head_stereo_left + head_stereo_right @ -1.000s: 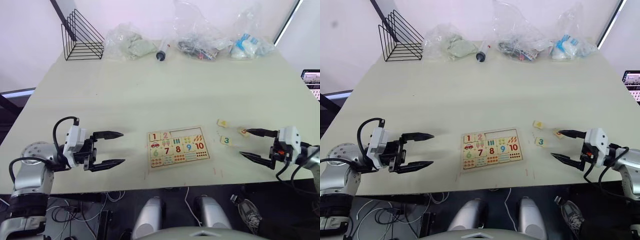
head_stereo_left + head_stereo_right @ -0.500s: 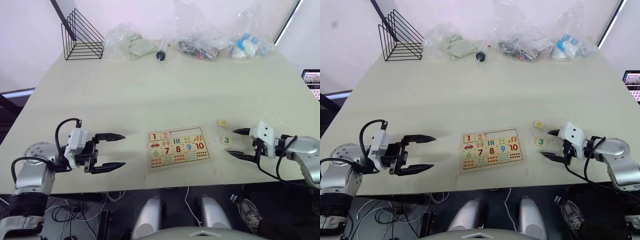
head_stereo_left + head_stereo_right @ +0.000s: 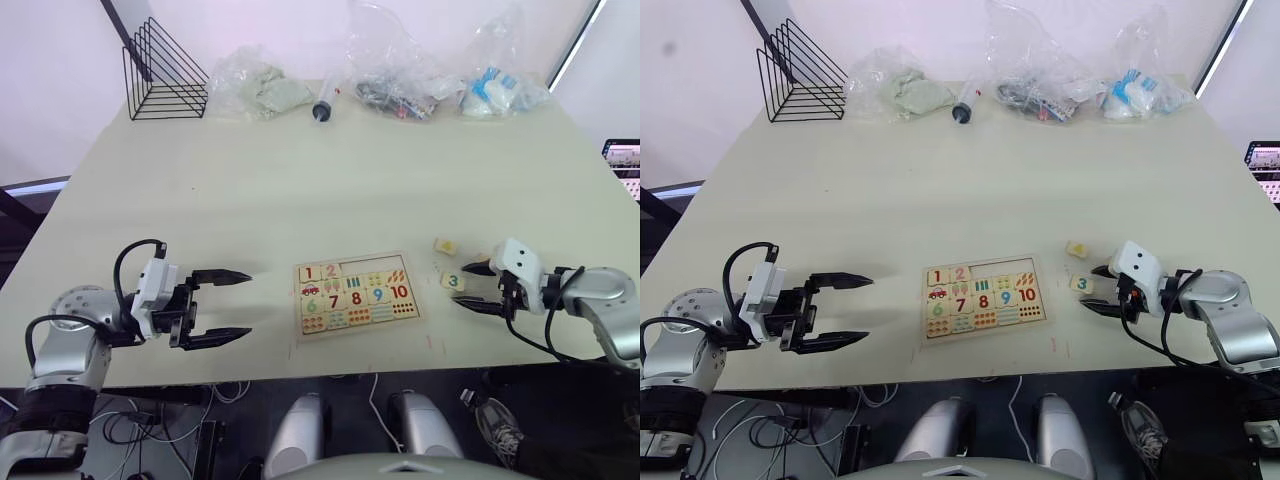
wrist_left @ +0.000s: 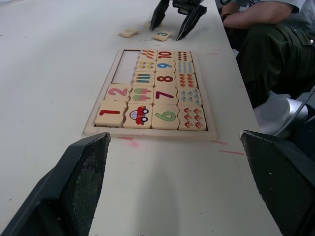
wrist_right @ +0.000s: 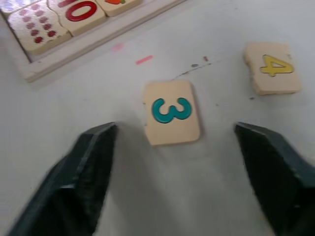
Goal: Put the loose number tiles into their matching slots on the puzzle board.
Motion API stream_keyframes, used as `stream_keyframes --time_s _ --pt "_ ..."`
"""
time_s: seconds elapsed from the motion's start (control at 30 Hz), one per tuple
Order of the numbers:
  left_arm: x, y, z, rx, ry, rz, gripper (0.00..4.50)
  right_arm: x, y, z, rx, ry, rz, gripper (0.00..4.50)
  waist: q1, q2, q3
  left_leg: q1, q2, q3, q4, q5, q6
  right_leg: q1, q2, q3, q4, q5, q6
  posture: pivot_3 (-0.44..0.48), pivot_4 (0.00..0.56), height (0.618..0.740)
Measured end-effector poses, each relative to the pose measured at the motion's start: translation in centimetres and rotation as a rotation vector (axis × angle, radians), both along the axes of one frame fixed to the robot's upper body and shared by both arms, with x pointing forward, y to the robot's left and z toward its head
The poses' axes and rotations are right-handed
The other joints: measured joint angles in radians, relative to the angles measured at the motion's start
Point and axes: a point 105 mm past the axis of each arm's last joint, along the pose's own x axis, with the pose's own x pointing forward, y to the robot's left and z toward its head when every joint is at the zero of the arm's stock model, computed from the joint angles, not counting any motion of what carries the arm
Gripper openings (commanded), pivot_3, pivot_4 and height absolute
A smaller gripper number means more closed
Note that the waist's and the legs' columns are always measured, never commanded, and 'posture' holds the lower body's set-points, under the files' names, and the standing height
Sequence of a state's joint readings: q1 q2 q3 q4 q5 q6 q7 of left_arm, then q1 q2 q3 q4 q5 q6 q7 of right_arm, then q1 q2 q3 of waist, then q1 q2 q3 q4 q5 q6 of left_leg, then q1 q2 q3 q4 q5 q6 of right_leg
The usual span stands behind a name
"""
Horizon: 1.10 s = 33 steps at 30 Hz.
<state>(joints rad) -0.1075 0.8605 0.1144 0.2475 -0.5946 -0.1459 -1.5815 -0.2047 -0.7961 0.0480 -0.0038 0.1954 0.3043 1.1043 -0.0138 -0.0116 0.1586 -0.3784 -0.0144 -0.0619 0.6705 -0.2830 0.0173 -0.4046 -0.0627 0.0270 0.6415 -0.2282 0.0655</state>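
Three loose tiles on the counter right of the puzzle board: the 3 tile centred between the spread right gripper fingers, untouched; the 4 tile just beyond; the third partly hidden by the right gripper. Left gripper spread wide, well left of board. Bare slots and a seated person plain from left wrist.

The right pincer has swung in from the bench's right edge toward the loose tiles. Its spread fingers now flank the "3" tile, where a second ago they stood further right, near a third loose tile. The left pincer has edged slightly forward.
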Motion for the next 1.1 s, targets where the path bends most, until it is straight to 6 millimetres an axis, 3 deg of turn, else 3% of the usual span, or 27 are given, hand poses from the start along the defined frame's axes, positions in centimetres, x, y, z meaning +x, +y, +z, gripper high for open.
stream_keyframes --time_s 0.03,0.13,0.17,0.63,0.9,1.1 --pt "0.0 0.0 0.0 0.001 0.0 0.0 4.5 0.0 0.1 -0.1 0.0 0.003 0.005 2.4 0.0 0.0 0.0 0.0 0.0 0.0 0.0 0.0 0.0 0.0 0.0 0.0 0.0 0.0 0.0 0.0 0.15 0.74" --pt "0.0 0.0 0.0 0.003 0.002 -0.002 4.5 0.0 0.3 0.0 0.0 0.002 0.02 0.98 0.0 -0.001 0.0 0.0 0.0 0.0 0.0 0.0 0.0 0.0 0.0 0.0 0.0 0.0 0.0 0.0 0.15 0.74" --pt "0.0 0.0 0.0 0.004 0.002 -0.004 4.5 0.0 0.3 0.0 -0.001 0.002 0.019 0.88 0.0 -0.001 -0.001 0.0 0.0 0.0 0.0 0.0 0.0 0.0 0.0 0.0 0.0 0.0 0.0 0.0 0.15 0.74" --pt "0.0 0.0 0.0 0.009 0.002 -0.004 4.5 0.3 0.8 0.7 -0.036 -0.011 0.036 0.88 0.0 0.0 0.0 0.0 0.0 0.0 0.0 0.0 0.0 0.0 0.0 0.0 0.0 0.0 0.0 0.0 0.15 0.74" --pt "-0.1 -0.2 -0.2 -0.007 0.007 -0.003 4.5 0.7 4.3 3.8 -0.125 -0.001 0.138 0.88 -0.002 0.001 0.001 -0.002 0.0 0.0 0.0 0.0 0.0 -0.003 0.0 0.0 0.0 0.0 0.0 0.0 0.15 0.74" --pt "-0.3 -0.1 0.7 -0.039 -0.005 0.027 4.5 1.3 7.2 5.4 -0.174 0.009 0.218 0.88 -0.002 0.001 0.001 -0.003 0.0 0.0 0.0 0.0 0.0 -0.004 0.0 0.0 0.0 0.0 0.0 0.0 0.15 0.74"
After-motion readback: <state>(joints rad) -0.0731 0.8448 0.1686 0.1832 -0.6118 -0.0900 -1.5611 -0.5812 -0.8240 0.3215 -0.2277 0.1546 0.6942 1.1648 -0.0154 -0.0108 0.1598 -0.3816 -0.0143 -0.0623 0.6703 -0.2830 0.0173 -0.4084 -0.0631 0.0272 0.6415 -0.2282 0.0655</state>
